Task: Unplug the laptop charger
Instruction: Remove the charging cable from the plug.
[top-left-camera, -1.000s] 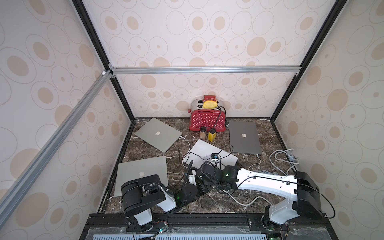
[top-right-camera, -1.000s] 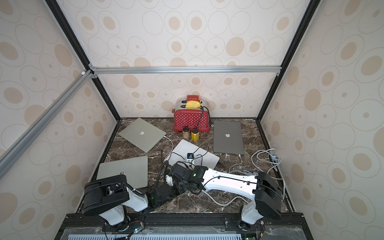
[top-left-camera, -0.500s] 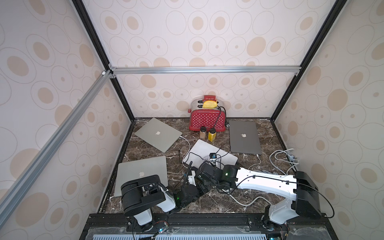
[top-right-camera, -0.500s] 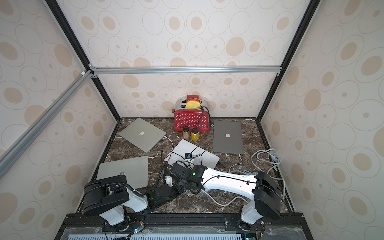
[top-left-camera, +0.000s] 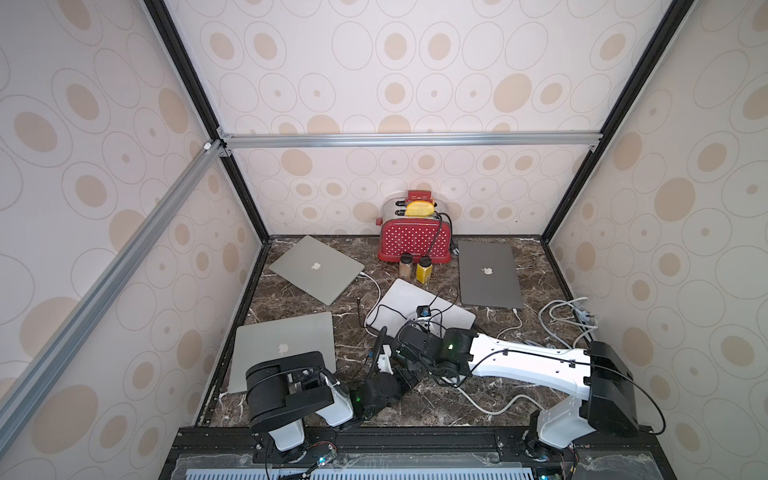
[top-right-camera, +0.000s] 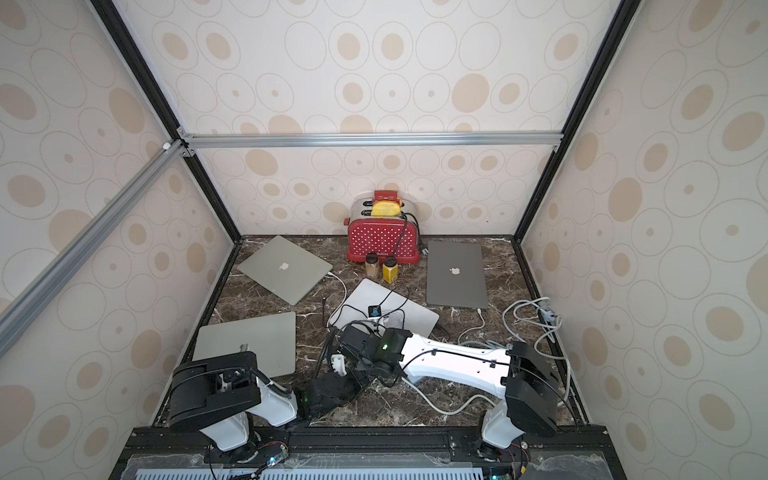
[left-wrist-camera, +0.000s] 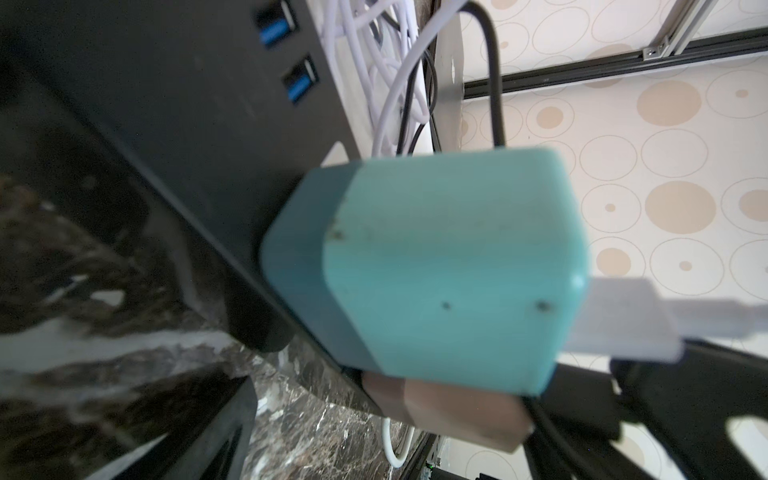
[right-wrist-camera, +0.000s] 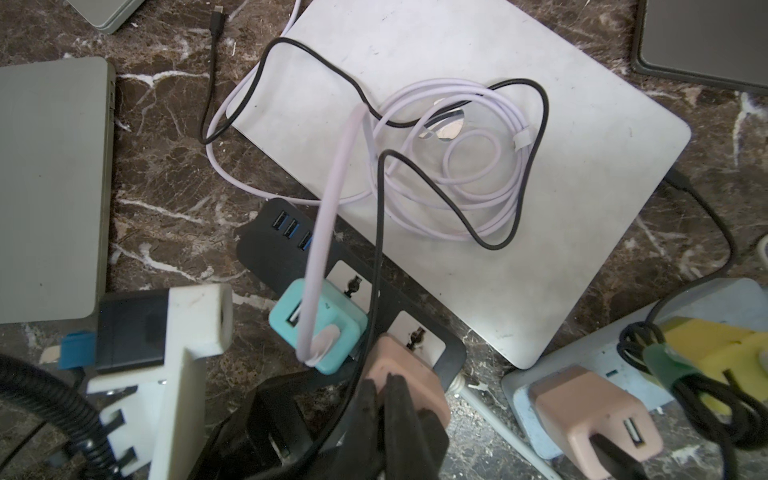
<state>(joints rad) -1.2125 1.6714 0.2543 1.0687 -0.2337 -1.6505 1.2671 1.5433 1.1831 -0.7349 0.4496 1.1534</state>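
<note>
Four closed laptops lie on the marble surface. Black strip: at the near edge of the white laptop. Teal charger: plugged into the strip, with its lilac cable coiled on the white laptop. Pink charger: in the next socket. Right hand: pressed together, tips on the pink charger. Left hand: spread wide, near the teal charger.

No words or numbers could be read. The only clear signs were white apple logos on three closed lids: on the silver laptop left of the red toaster, on the dark grey laptop right of the toaster, and on the front laptop, well forward and left of the toaster. Small lettering along the toaster's lower front edge was too small to read.
</note>
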